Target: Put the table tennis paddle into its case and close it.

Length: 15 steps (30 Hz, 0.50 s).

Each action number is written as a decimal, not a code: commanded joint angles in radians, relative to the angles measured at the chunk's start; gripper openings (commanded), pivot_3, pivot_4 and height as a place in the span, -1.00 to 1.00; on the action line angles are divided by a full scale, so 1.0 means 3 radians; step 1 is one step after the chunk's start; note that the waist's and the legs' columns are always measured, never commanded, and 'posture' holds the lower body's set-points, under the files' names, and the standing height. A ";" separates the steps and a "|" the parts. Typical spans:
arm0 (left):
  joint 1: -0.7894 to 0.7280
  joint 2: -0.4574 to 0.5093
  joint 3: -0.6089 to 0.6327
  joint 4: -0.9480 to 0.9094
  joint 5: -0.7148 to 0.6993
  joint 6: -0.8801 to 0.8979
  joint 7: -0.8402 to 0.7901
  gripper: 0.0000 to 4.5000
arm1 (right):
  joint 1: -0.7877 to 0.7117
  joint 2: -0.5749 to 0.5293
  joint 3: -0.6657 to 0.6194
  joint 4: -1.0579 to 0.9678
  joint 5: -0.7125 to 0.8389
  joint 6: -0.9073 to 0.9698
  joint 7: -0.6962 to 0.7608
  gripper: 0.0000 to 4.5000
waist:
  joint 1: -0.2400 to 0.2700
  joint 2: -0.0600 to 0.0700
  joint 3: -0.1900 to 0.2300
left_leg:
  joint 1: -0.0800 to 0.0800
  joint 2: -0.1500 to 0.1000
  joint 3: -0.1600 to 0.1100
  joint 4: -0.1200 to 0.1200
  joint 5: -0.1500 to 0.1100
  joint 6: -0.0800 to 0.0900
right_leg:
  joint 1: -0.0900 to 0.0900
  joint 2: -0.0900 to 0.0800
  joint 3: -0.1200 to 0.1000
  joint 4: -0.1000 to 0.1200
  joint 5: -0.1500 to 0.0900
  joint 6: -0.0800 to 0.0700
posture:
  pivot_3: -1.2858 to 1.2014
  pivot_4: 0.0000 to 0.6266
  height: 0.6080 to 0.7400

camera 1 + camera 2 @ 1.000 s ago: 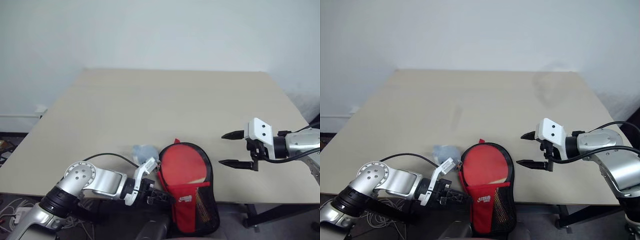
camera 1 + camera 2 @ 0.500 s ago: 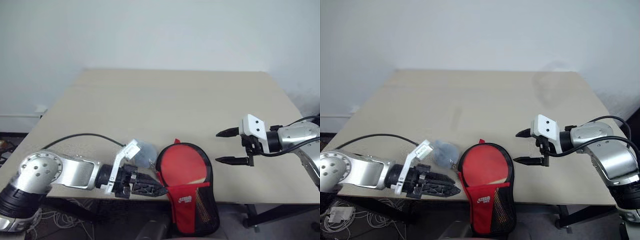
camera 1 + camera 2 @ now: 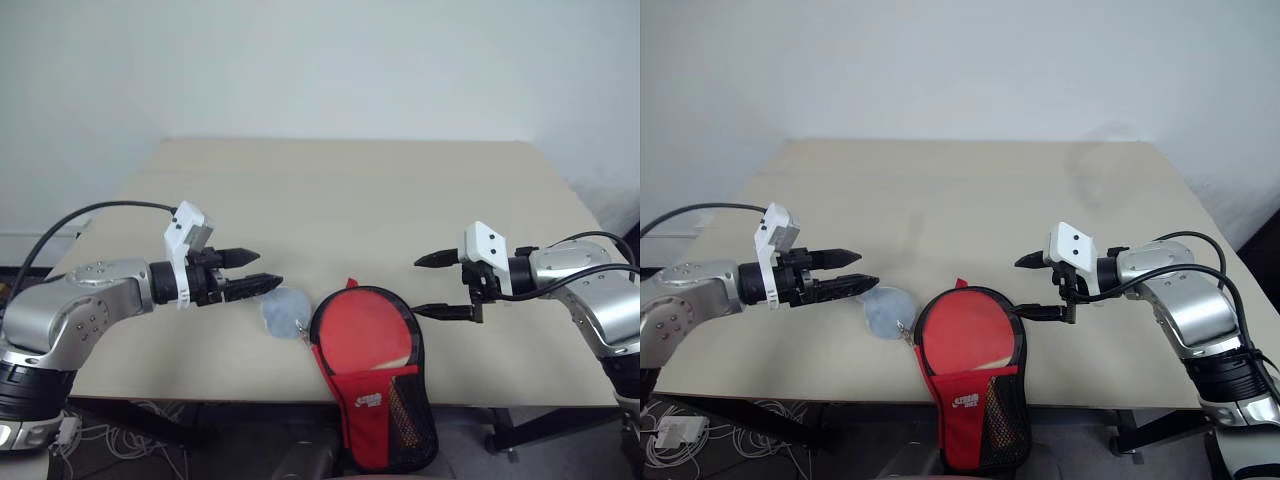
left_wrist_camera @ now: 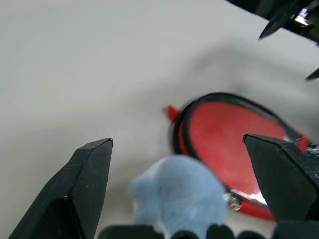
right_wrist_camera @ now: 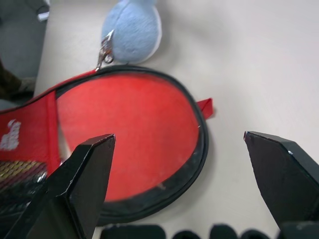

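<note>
1. The case (image 3: 385, 400) lies at the near edge of the table (image 3: 340, 190), its red side with the white logo and black mesh panel facing up; its narrow end hangs over the edge.
2. The table tennis paddle (image 3: 368, 335) sits inside the case, its red face showing through the open round end, with a strip of light wood visible just above the logo panel.
3. A pale blue fluffy charm (image 3: 283, 311) lies on the table touching the case's rim on the left side, joined to it by a small metal ring.
4. The left gripper (image 3: 255, 271) hovers above the table just left of the charm, fingers apart, holding nothing.
5. The right gripper (image 3: 432, 286) hovers just right of the case's round end, fingers spread wide and empty.
</note>
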 commanded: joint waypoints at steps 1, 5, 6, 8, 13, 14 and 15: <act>0.0079 -0.0147 0.0148 -0.0017 0.0106 -0.0091 -0.0077 0.98 | 0.0021 0.0128 -0.0043 -0.0122 -0.0005 0.0076 -0.0213 1.00 | 0.0002 -0.0002 0.0000 | 0.0000 0.0001 -0.0001 0.0002 0.0000 0.0000 | 0.0001 0.0002 0.0000 0.0000 0.0000 0.0000 | 0.03 -1.00 0.50; 0.0159 -0.0355 0.0175 0.0055 0.0248 -0.0158 -0.0064 0.98 | 0.0101 0.0364 0.0037 -0.0184 -0.0086 0.0182 -0.0521 1.00 | 0.0007 -0.0004 0.0001 | 0.0000 0.0004 -0.0005 0.0009 0.0000 0.0000 | 0.0006 0.0010 0.0000 0.0002 0.0003 0.0003 | 0.03 -1.00 0.50; 0.0165 -0.0422 0.0190 0.0084 0.0294 -0.0204 -0.0050 0.98 | 0.0103 0.0439 0.0063 -0.0192 -0.0102 0.0215 -0.0604 1.00 | 0.0005 -0.0003 0.0001 | 0.0001 0.0005 -0.0005 0.0011 0.0000 0.0000 | 0.0007 0.0013 0.0001 0.0002 0.0003 0.0005 | 0.03 -1.00 0.50; 0.0185 -0.0561 0.0220 0.0152 0.0366 -0.0270 -0.0032 0.98 | 0.0126 0.0595 0.0141 -0.0209 -0.0157 0.0264 -0.0762 1.00 | 0.0004 -0.0003 0.0000 | 0.0001 0.0014 -0.0001 0.0014 0.0001 0.0000 | 0.0006 0.0024 0.0007 0.0001 0.0006 0.0010 | 0.03 -1.00 0.50; 0.0222 -0.0714 0.0232 0.0216 0.0517 -0.0292 -0.0061 1.00 | 0.0204 0.0897 0.0259 -0.0268 -0.0145 0.0393 -0.0981 0.59 | 0.0002 -0.0004 0.0000 | 0.0005 0.0034 0.0003 0.0014 0.0005 -0.0007 | 0.0002 0.0043 0.0010 0.0002 0.0017 -0.0003 | 0.03 -1.00 0.50; 0.0223 -0.0737 0.0236 0.0231 0.0582 -0.0356 -0.0056 1.00 | 0.0211 0.0920 0.0272 -0.0262 -0.0151 0.0388 -0.0993 0.42 | 0.0001 -0.0003 0.0000 | 0.0005 0.0037 0.0003 0.0014 0.0006 -0.0010 | 0.0002 0.0045 0.0010 0.0002 0.0023 -0.0013 | 0.03 -1.00 0.50; 0.0216 -0.0764 0.0247 0.0249 0.0641 -0.0428 -0.0043 1.00 | 0.0220 0.0938 0.0287 -0.0246 -0.0158 0.0374 -0.1001 0.27 | 0.0001 -0.0003 0.0000 | 0.0005 0.0038 0.0003 0.0014 0.0007 -0.0011 | 0.0001 0.0047 0.0010 0.0002 0.0029 -0.0021 | 0.03 -1.00 0.50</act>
